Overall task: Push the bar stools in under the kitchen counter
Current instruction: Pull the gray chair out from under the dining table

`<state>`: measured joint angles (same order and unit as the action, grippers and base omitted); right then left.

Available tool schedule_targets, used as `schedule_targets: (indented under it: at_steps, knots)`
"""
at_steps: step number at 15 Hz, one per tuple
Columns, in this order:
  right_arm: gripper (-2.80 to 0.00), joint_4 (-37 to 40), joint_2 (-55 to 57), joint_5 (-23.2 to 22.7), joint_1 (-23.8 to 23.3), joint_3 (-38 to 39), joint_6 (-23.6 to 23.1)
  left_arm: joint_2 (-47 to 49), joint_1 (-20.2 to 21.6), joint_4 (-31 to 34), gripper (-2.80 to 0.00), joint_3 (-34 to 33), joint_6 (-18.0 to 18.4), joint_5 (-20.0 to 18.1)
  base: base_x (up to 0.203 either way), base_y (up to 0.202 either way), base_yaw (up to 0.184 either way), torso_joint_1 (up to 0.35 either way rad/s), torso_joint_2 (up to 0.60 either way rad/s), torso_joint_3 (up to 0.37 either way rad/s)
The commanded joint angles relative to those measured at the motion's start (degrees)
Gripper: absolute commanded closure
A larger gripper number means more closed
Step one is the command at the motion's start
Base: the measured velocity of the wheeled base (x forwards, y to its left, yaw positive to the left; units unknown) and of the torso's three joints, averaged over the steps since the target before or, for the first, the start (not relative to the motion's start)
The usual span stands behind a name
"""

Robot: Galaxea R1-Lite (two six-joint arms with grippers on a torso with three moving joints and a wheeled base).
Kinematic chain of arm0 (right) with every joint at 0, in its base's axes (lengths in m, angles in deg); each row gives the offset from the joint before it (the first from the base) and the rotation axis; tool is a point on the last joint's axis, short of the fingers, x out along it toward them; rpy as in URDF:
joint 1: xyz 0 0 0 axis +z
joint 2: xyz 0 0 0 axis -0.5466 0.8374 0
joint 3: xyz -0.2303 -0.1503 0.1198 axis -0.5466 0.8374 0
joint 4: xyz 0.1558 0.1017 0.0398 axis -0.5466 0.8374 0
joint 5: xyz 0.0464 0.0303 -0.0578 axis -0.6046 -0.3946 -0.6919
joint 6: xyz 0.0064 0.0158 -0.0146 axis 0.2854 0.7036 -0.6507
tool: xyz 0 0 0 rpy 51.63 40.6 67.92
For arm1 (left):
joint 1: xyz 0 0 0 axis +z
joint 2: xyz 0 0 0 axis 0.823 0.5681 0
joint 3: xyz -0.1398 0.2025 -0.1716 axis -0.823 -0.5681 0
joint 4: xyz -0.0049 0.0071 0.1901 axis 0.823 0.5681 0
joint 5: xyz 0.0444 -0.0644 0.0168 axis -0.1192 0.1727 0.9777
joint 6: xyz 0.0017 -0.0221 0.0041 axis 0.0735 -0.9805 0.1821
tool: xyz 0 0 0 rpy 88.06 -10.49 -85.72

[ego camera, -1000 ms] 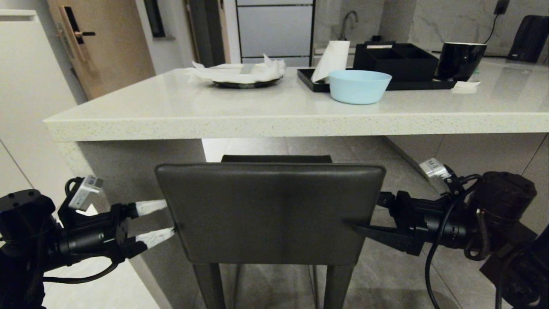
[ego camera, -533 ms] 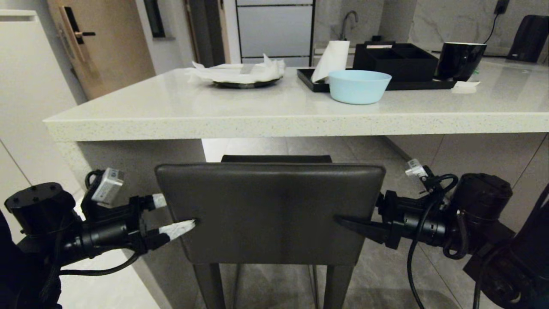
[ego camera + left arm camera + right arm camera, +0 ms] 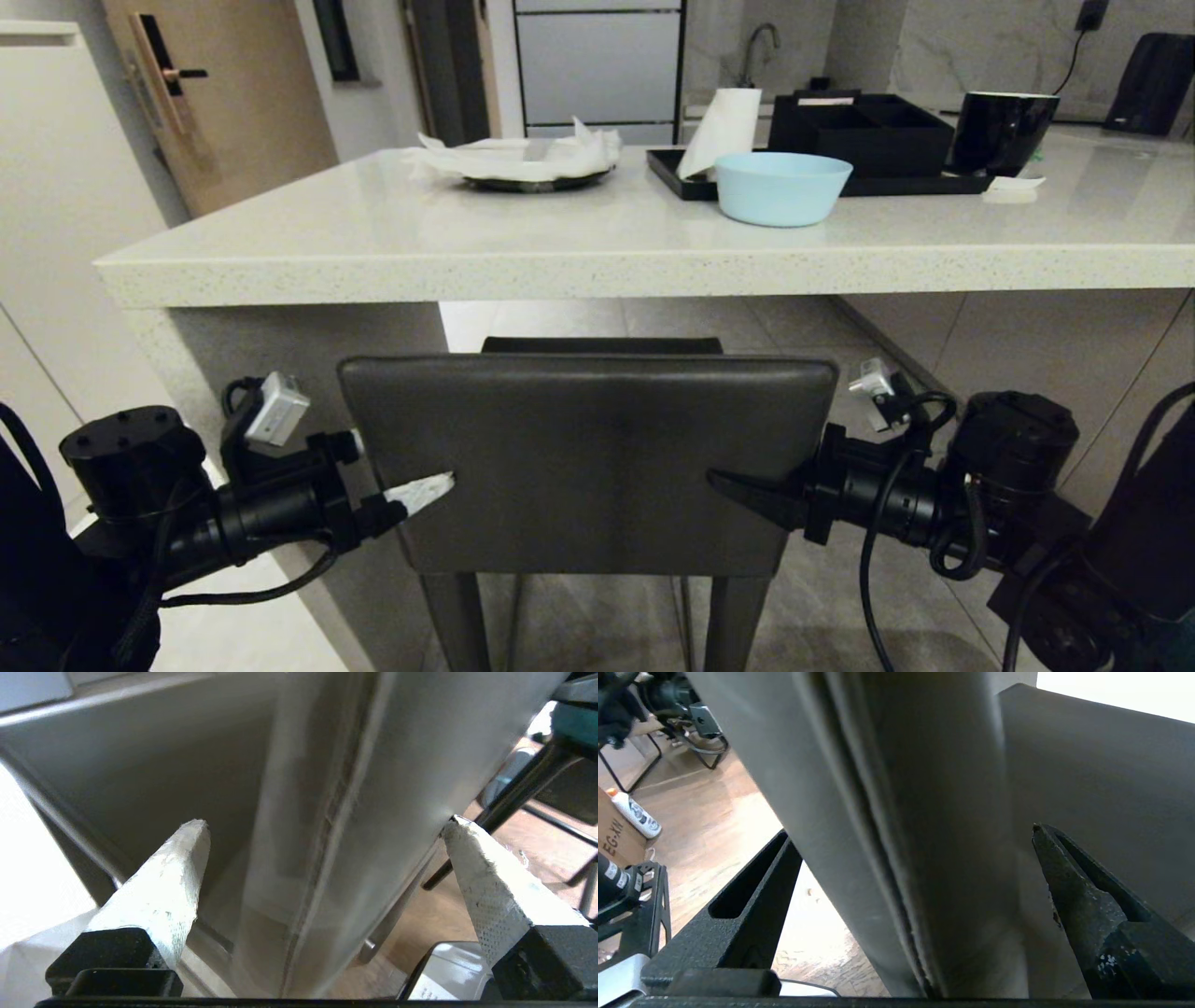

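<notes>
1. Squarely ahead: dark grey-brown bar stool (image 3: pixel 588 462), flat backrest facing the robot, seat just reaching under the kitchen counter (image 3: pixel 597 266) edge.
2. Left gripper (image 3: pixel 397 467) and right gripper (image 3: pixel 775 485) spread wide, each straddling one backrest side edge, unclamped.
3. Close both evenly before pushing; keep force level and straight to avoid twisting.

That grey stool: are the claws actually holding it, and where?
Not gripped. Each open claw, left and right, straddles a side edge of the grey stool's backrest, one finger in front, one behind.
</notes>
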<state>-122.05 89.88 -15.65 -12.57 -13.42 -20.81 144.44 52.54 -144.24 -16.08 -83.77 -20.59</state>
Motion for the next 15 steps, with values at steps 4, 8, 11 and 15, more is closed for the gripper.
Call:
schedule_targets:
  at_steps: [4,8,11,15]
  knots:
    - [-2.8,-0.53,0.41,0.01,0.53,0.25,-0.08,2.42,-2.93,-0.54,-2.8,-1.03,1.93,10.67,0.0,0.0,0.0,0.0,0.0,0.0]
    - [-2.8,-0.53,0.32,0.01,0.53,0.25,-0.08,2.41,-5.15,-0.54,-2.8,-0.78,2.06,11.16,-0.027,0.0,0.001,0.003,0.0,0.001]
    - [-2.8,-0.53,0.41,0.01,0.53,0.34,-0.17,1.98,-5.6,-0.54,-2.8,-1.05,1.97,11.16,-0.188,0.0,-0.002,0.009,0.0,-0.001]
    - [-2.8,-0.53,0.41,0.1,0.53,0.34,-0.26,1.71,-5.78,-0.54,-2.8,-0.95,1.97,11.16,-0.198,0.0,-0.001,0.002,0.0,0.001]
